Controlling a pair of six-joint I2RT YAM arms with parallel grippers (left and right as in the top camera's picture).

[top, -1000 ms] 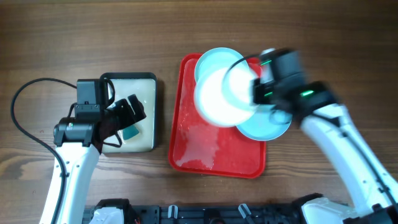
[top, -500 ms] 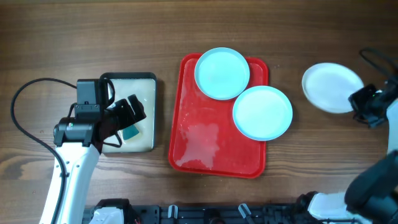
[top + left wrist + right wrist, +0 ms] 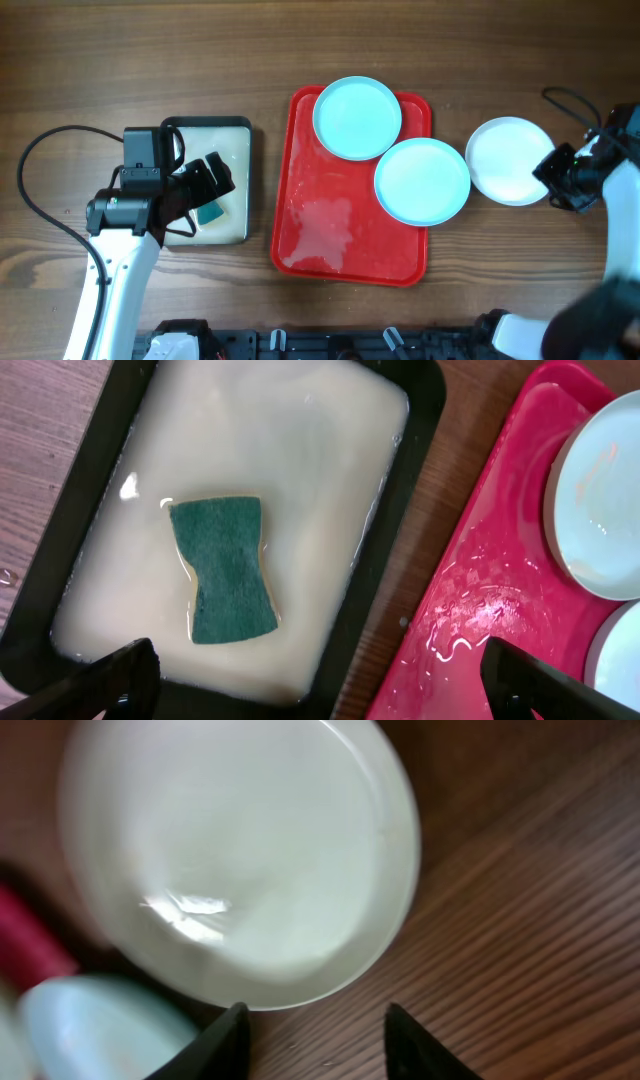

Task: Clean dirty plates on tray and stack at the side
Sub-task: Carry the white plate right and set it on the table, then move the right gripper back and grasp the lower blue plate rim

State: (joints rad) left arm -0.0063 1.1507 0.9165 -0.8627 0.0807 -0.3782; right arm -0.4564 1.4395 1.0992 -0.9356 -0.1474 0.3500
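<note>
Two pale blue plates lie on the red tray (image 3: 340, 235): one at its far end (image 3: 357, 117), one at its right side (image 3: 422, 180), overhanging the rim. The white plate (image 3: 508, 160) lies on the table right of the tray. My right gripper (image 3: 560, 178) is just right of it, open and empty; in the right wrist view the gripper (image 3: 315, 1040) has its fingertips (image 3: 225, 1038) just short of the white plate's (image 3: 240, 860) rim. My left gripper (image 3: 205, 185) is open wide over the black tray; in the left wrist view the gripper (image 3: 320, 690) is above a green sponge (image 3: 225, 570).
The black-rimmed tray (image 3: 205, 125) holds pale soapy water and the sponge, left of the red tray. The red tray's near half is wet (image 3: 480, 610). A black cable (image 3: 40, 190) loops at the far left. Another cable (image 3: 575, 100) lies by the right arm.
The right arm carried the white plate from over the red tray out to the right, then back a little to the left; the plate now lies on the table. The left arm has not moved.
</note>
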